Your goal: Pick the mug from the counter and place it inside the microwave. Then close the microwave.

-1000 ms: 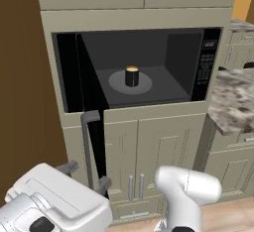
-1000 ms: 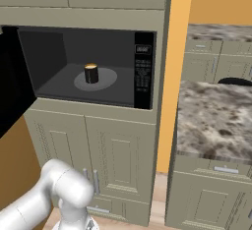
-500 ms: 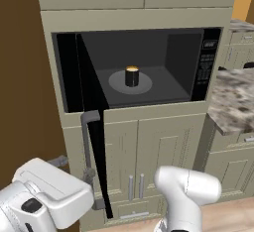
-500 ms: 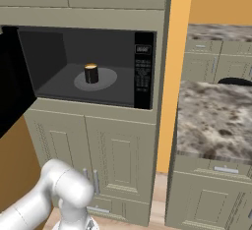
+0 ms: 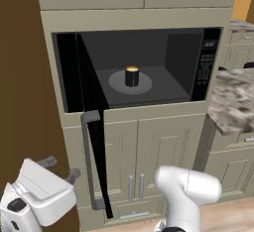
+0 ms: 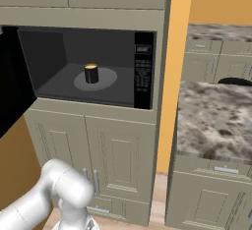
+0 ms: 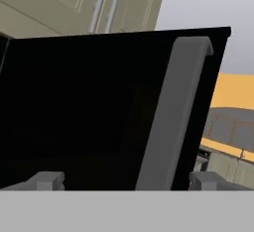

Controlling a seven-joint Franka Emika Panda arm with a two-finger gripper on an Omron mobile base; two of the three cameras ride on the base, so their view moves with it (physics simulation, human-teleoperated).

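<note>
Left base view: the tool [image 5: 60,169], at lower left, has drawn back from the open door [image 5: 94,142] over the last second, and the door's edge is still about where it hung a second ago, so the closing step shows no visible progress. The tool's two grey fingers stand spread wide and grip nothing. In the hand view the fingers [image 7: 47,180] flank the handle [image 7: 173,112] with clear gaps on both sides; whether they touch the door panel cannot be told.

The mug [image 5: 131,76], a small black cylinder with a tan top, stands upright near the middle of the round grey turntable [image 5: 116,83] inside the microwave [image 6: 142,71], so the placing step appears complete and only the shutting remains.

The door is flat, dark and glossy; its handle is a matt grey bar with rounded bends. The button panel is black with pale keys. The surrounding cabinets [image 6: 115,160] are beige with recessed panels. The counter [image 6: 214,118] to the right is mottled grey-brown stone.
</note>
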